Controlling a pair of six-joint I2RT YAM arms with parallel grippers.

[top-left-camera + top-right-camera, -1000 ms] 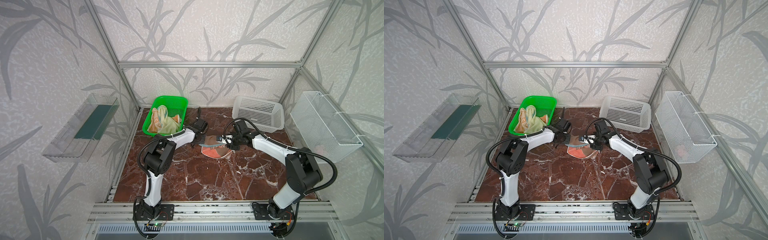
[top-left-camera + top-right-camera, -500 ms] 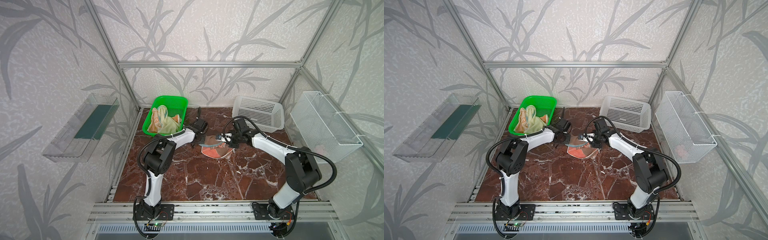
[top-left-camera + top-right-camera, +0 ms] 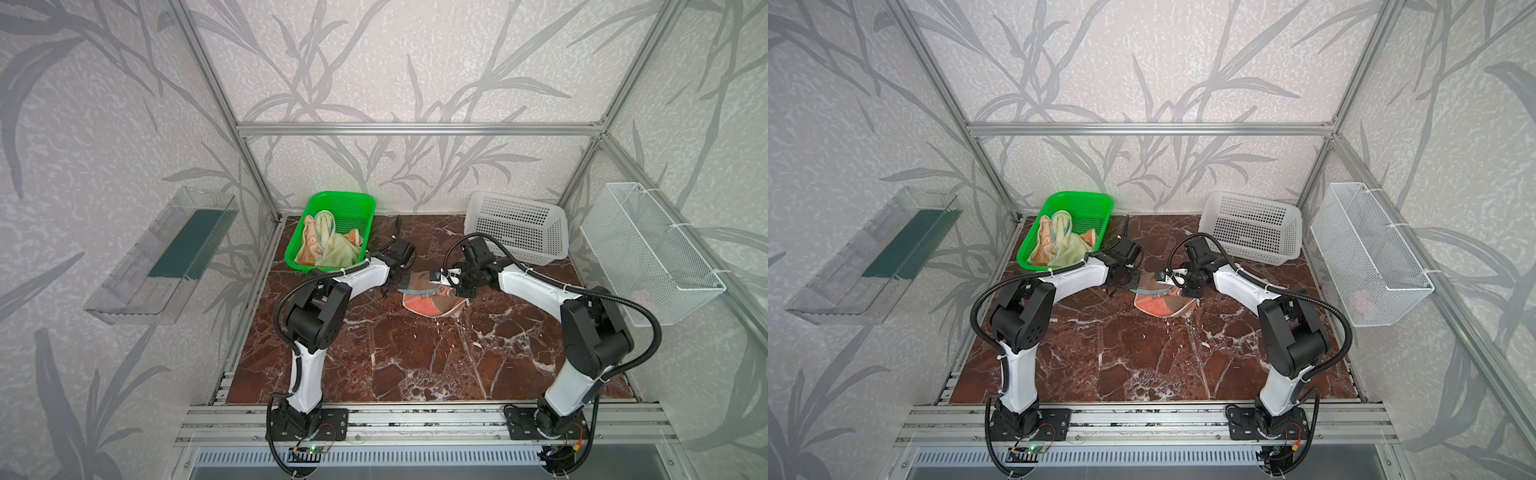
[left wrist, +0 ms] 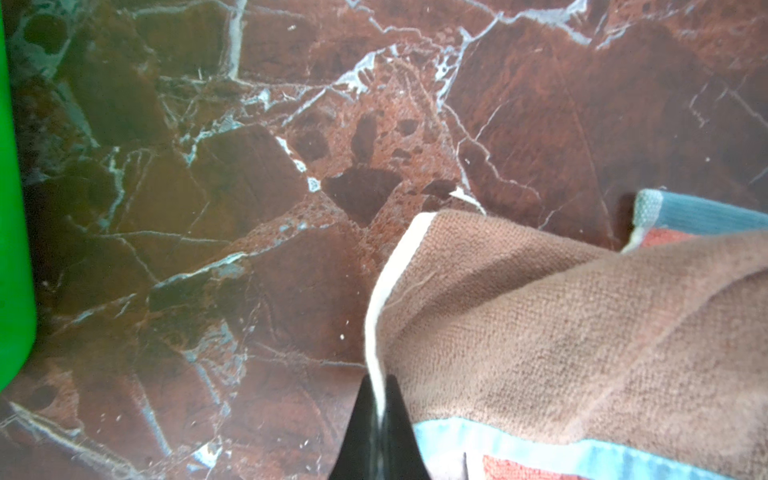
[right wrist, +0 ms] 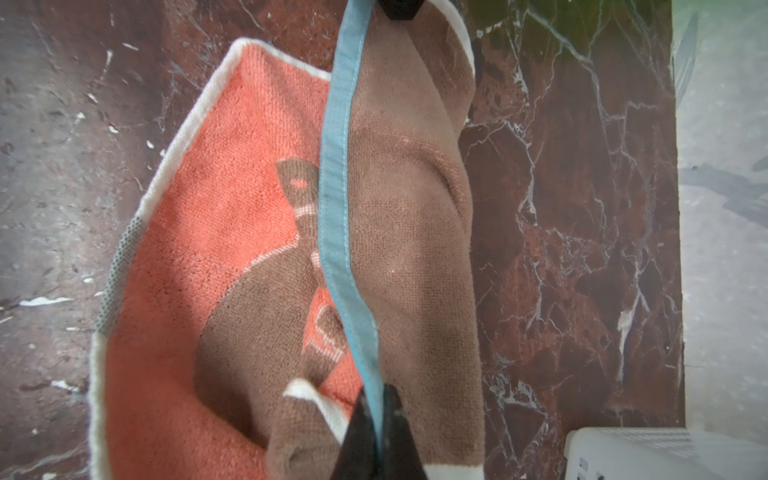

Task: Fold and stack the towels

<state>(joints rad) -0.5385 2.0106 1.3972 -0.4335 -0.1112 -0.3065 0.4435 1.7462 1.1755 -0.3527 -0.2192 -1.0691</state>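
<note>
On the marble tabletop (image 3: 415, 353), two towels (image 3: 328, 249) sit crumpled in the green basket (image 3: 353, 214). The bear towel (image 3: 428, 305) lies mid-tabletop, its far side lifted between the arms. The right end effector (image 5: 377, 395) has just pressed shut on its teal hem (image 5: 332, 166), while the left end effector (image 4: 379, 390) pinches the white hem (image 4: 386, 291). The first fold looks ready to begin.

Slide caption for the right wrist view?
Right pincer shut on the bear towel's teal edge, marble table beneath.

I'm working in a lab test cell: an aluminium frame (image 3: 415, 129) boxing leaf-print wall panels (image 3: 415, 62), two arms (image 3: 311, 320) bolted to a rail (image 3: 415, 419) before a marble counter (image 3: 415, 357).
</note>
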